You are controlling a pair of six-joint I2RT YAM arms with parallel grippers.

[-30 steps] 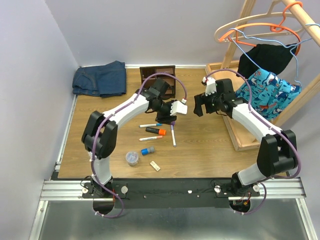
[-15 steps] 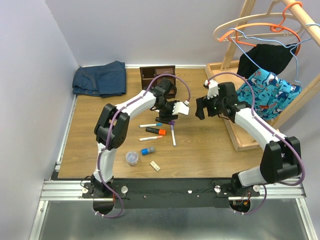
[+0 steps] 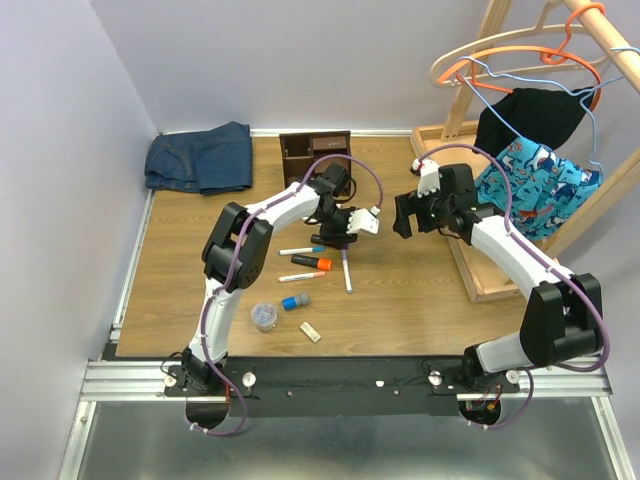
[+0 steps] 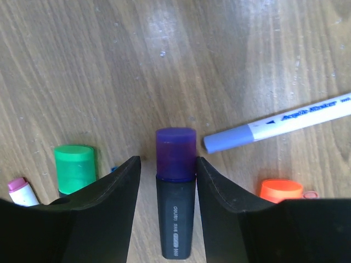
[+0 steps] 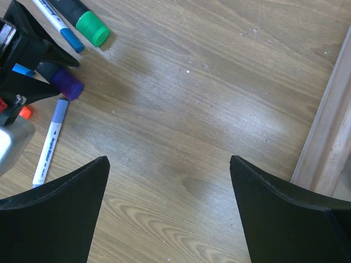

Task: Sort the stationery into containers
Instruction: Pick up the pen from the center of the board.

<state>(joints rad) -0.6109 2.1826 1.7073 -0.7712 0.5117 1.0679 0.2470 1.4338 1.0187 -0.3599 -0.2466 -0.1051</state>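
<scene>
the left gripper (image 4: pixel 167 160) has dropped to the table (image 4: pixel 219 55), fingers narrowing either side of the purple-capped highlighter (image 4: pixel 175 219) lying flat but not yet clamped, so a pick toward the organiser (image 3: pixel 315 150) looks near; the right gripper (image 5: pixel 169 161) hovers wide open, empty.

Left gripper (image 4: pixel 168 162) descended, narrowing around purple-capped highlighter (image 4: pixel 175 211).
</scene>
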